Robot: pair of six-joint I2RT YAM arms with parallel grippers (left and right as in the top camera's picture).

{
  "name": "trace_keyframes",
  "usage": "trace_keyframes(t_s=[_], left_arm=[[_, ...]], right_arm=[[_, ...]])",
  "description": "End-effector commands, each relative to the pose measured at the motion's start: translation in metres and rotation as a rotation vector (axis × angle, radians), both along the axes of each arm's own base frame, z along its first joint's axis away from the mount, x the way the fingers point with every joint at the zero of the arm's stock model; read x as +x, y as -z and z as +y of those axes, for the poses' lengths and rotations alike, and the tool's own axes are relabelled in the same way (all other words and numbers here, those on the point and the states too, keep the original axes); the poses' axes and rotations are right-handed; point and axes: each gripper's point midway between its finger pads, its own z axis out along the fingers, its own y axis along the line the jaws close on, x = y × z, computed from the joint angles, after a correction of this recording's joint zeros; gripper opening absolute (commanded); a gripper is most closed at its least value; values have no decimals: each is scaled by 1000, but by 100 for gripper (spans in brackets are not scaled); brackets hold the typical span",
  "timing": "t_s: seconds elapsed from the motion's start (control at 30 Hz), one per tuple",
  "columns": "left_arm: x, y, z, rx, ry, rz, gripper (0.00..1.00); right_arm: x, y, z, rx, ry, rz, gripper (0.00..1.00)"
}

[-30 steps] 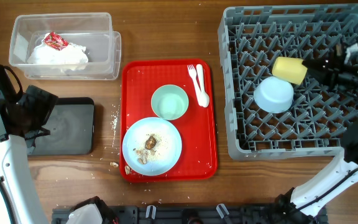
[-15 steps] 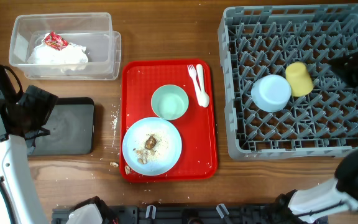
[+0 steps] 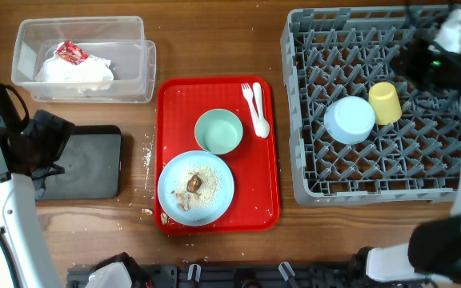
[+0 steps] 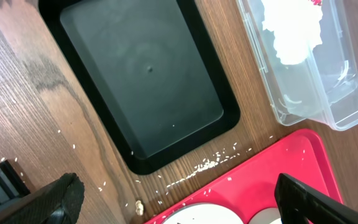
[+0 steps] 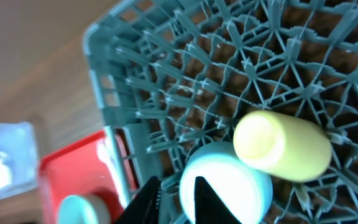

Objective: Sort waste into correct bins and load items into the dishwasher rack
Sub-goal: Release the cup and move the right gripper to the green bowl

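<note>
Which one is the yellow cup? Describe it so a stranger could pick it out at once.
Start at the large grey dishwasher rack on the right side of the table. Two items sit among its pegs, side by side: a light-blue bowl turned upside down and, just to its right, the yellow cup. The cup is the smaller, pale-yellow one lying tipped on the pegs, the only yellow thing in view.

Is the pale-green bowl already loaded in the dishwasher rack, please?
No, the pale-green bowl sits on the red tray, while the dishwasher rack holds only the light-blue bowl and yellow cup.
</note>
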Motion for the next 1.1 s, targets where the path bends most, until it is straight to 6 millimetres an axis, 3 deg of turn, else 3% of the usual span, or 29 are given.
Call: trace_keyframes(t_s=[0.0,0.1,0.17,0.4,0.53,0.63,0.7,0.73,0.87,0.97,1.0,1.07], left_arm=[[-2,-2,2,1,-20,-9,100],[-2,-2,2,1,-20,-9,100],[-2,-2,2,1,-20,-9,100],[-2,-2,2,1,-20,-9,100],[-2,-2,2,1,-20,-9,100],[-2,-2,2,1,-20,-9,100],[-2,-2,2,1,-20,-9,100],[-2,-2,2,1,-20,-9,100],[-2,-2,2,1,-20,-9,100],[-2,-2,2,1,-20,-9,100],[-2,-2,2,1,-20,-9,100],[-2,-2,2,1,-20,-9,100]], right_arm=[[13,55,-16,-101,98,151,10],[13,94,-27,-128,130,262,4],[2,109,-36,-174,151,338,4],[-39,106,-79,-370,326,485,4],[-44,92,-76,-347,344,464,4],[-37,66,-44,-217,214,356,4],[-31,45,-9,-118,60,260,5],[-29,29,27,-60,-98,186,8],[-32,35,65,-58,-198,213,14],[-39,32,122,-16,-416,181,17],[-43,29,148,2,-507,160,20],[-50,27,190,-3,-622,131,48]])
